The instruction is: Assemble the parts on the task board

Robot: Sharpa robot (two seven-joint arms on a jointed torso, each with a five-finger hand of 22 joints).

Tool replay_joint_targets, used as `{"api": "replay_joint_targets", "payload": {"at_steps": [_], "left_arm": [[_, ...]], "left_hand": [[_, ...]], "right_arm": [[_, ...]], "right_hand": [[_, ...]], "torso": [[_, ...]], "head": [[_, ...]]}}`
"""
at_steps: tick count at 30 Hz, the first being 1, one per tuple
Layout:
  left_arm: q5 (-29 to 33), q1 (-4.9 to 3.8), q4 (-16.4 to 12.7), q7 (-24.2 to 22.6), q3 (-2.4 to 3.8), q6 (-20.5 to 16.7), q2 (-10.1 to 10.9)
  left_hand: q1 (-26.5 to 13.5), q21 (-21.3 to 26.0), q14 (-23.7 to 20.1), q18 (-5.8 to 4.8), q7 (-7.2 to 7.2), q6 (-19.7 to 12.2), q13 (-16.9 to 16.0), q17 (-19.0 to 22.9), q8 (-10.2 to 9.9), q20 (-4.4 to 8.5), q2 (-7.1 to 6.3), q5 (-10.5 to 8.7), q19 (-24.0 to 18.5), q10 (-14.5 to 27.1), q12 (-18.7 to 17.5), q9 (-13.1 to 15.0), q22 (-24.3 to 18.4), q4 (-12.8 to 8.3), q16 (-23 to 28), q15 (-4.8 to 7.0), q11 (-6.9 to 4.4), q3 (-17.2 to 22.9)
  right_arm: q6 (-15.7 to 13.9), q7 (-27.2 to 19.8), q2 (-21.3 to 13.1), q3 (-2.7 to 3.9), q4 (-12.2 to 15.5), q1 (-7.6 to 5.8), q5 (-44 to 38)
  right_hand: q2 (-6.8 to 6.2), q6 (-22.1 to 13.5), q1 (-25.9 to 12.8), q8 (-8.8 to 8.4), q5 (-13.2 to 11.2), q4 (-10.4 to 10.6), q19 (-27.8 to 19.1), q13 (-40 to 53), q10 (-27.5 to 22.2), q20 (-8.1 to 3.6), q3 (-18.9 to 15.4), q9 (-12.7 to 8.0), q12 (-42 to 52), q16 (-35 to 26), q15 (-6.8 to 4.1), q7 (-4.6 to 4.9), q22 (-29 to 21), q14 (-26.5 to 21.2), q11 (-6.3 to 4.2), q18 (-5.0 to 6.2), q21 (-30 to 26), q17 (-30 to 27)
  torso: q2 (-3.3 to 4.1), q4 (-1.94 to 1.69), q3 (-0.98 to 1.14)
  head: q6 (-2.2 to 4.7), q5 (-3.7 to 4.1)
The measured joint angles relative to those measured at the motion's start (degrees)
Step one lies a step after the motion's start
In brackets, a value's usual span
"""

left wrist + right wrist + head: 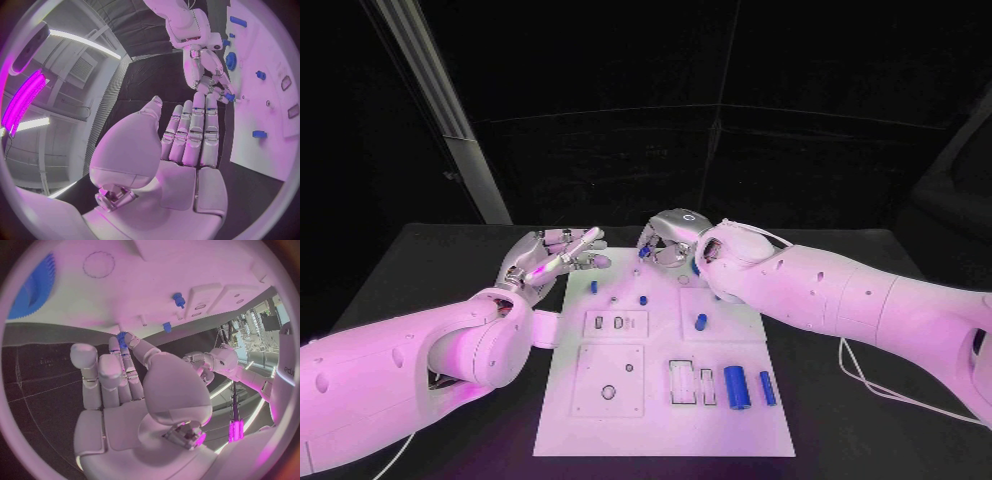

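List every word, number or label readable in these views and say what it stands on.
No text can be read on the task board or the parts.
"ed": cut-off letters at the right wrist view's rim, on the left arm; the rest is out of frame.

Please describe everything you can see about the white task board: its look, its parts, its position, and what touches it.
The task board is a flat white rectangular plate, plastic by the look of it, lying in the middle of the black table. Its surface has raised square panels with slots and small holes. Small blue parts lie or stand on it, among them two blue cylinders near its right edge. The right hand hangs at its far edge, fingertips at a small blue part there. The left hand hovers beside its far left corner.
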State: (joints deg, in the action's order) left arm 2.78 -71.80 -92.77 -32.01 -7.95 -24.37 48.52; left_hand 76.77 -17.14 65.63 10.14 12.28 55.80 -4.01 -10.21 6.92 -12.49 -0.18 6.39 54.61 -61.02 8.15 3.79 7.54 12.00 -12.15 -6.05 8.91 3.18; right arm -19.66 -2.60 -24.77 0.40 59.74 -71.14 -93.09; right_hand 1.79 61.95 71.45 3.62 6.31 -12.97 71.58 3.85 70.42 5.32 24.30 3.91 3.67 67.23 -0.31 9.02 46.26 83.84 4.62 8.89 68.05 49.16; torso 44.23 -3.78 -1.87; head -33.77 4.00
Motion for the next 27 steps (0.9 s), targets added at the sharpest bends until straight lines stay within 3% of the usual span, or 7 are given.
{"api": "replay_joint_targets", "payload": {"at_steps": [12,22,23,27], "left_arm": [[0.0,-0.1,0.0,0.1,0.0,0.1,-0.3],[0.0,-0.15,0.0,0.3,-0.01,0.2,-0.4],[0.0,-0.15,0.0,0.3,-0.01,0.3,-0.4],[0.0,-0.19,0.1,0.4,-0.01,0.3,-0.4]], "left_hand": [[0.0,0.0,0.0,0.0,0.0,0.0,0.0,0.0,0.0,0.0,0.0,0.0,0.0,0.0,-0.2,0.0,0.0,-0.2,0.2,0.0,0.0,0.2],[0.0,0.0,0.0,0.0,0.0,0.0,0.0,0.0,0.0,0.0,0.0,0.0,0.0,0.0,-0.2,0.0,0.0,-0.2,0.2,0.0,0.0,0.2],[0.0,0.0,0.0,0.0,0.0,0.0,0.0,0.0,0.0,0.0,0.0,0.0,0.0,0.0,-0.2,0.0,0.0,-0.2,0.2,0.0,0.0,0.2],[0.0,0.0,0.0,0.0,0.0,0.0,0.0,0.0,0.0,0.0,0.0,0.0,0.0,0.0,-0.2,0.0,-0.1,-0.3,0.2,0.0,0.0,0.0]], "right_arm": [[1.9,0.2,1.8,-0.02,-2.6,-0.03,-0.6],[2.9,0.6,2.2,0.02,-2.8,-0.11,-1.8],[2.9,0.7,2.2,0.02,-2.8,-0.11,-1.9],[2.9,0.8,2.2,0.01,-2.8,-0.1,-2.1]], "right_hand": [[-0.45,-0.1,-0.4,-0.08,0.0,0.2,0.0,0.0,-0.2,0.0,0.2,0.0,0.0,0.3,0.0,-0.05,0.1,0.0,0.21,0.0,0.0,0.1],[-0.82,-0.4,-0.8,-0.17,-0.2,0.3,-0.1,0.0,-0.5,0.14,0.3,-0.1,0.0,0.3,0.0,0.21,0.1,0.0,0.4,0.01,0.0,0.0],[-1.11,-0.6,-1.1,-0.16,-0.3,0.7,-0.6,-0.1,-1.2,0.48,0.4,-0.1,0.0,0.1,0.0,0.47,-0.7,0.0,0.44,0.01,-0.1,-0.9],[-4.67,-6.8,-2.8,0.04,-1.0,2.2,-5.4,-0.3,-7.9,1.47,-1.7,-0.4,0.0,-5.2,1.56,1.64,-8.6,-2.0,1.91,0.01,-4.7,-8.8]], "torso": [[0.13,-0.18,-0.04],[0.19,-0.12,-0.04],[0.19,-0.1,-0.03],[0.23,-0.07,-0.03]], "head": [[-0.22,-0.07],[-0.26,-0.21],[-0.26,-0.21],[-0.25,-0.21]]}}
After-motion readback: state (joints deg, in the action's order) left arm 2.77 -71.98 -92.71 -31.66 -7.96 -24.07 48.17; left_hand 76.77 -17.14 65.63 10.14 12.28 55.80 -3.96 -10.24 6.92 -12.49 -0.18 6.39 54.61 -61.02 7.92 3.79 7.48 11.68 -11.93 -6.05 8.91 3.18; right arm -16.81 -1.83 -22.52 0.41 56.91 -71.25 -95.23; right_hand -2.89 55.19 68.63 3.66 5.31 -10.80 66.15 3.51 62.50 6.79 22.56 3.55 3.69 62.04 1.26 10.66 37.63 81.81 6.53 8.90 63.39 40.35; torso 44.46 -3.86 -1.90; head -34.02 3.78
